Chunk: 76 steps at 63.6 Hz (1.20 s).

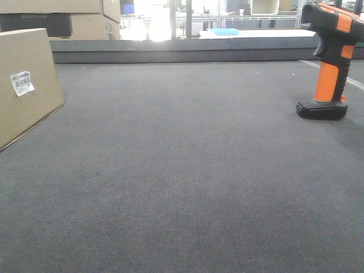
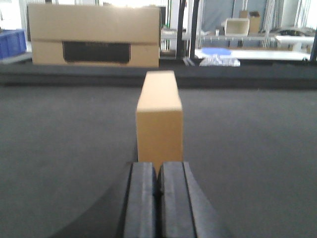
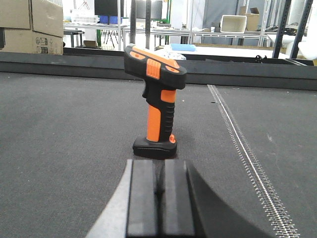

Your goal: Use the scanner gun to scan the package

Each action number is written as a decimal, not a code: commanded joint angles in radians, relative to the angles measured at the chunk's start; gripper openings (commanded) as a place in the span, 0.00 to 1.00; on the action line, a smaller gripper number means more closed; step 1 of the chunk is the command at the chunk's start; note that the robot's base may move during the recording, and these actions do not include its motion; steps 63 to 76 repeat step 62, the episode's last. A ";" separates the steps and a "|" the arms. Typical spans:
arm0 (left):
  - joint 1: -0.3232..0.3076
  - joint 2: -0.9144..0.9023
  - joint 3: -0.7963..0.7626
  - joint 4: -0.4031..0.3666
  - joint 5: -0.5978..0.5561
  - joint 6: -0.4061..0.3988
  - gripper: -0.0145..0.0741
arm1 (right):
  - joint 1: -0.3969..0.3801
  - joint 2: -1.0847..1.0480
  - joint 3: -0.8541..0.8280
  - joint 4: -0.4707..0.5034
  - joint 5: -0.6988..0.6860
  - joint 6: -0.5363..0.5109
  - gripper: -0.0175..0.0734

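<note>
The package [image 1: 25, 85], a plain brown cardboard box with a small white barcode label [image 1: 21, 83], stands on edge at the left of the grey mat. In the left wrist view its narrow end [image 2: 159, 124] faces me, straight ahead of my left gripper [image 2: 158, 171], which is shut and empty just short of it. The scanner gun [image 1: 330, 62], black and orange, stands upright on its flat black foot at the right. My right gripper [image 3: 159, 168] is shut and empty, right behind the scanner gun [image 3: 157, 104].
Bigger cardboard boxes with a black panel [image 2: 94, 42] sit beyond the mat's far raised edge [image 1: 182, 54]. A zipper-like seam [image 3: 242, 148] runs along the mat to the right of the scanner. Shelving and tables stand in the background.
</note>
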 commanded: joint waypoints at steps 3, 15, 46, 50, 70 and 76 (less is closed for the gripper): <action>0.002 -0.007 0.044 -0.031 -0.093 0.007 0.04 | -0.001 -0.003 0.001 0.004 -0.012 -0.003 0.01; 0.002 -0.007 0.044 -0.033 -0.081 0.007 0.04 | -0.001 -0.003 0.001 0.004 -0.012 -0.003 0.01; 0.002 -0.007 0.044 -0.033 -0.081 0.007 0.04 | -0.001 -0.003 0.001 0.004 -0.012 -0.003 0.01; 0.002 -0.007 0.044 -0.033 -0.081 0.007 0.04 | -0.001 -0.003 0.001 0.004 -0.012 -0.003 0.01; 0.002 -0.007 0.044 -0.033 -0.081 0.007 0.04 | -0.001 -0.003 0.001 0.004 -0.012 -0.003 0.01; 0.002 -0.007 0.044 -0.033 -0.081 0.007 0.04 | -0.001 -0.003 0.001 0.004 -0.012 -0.003 0.01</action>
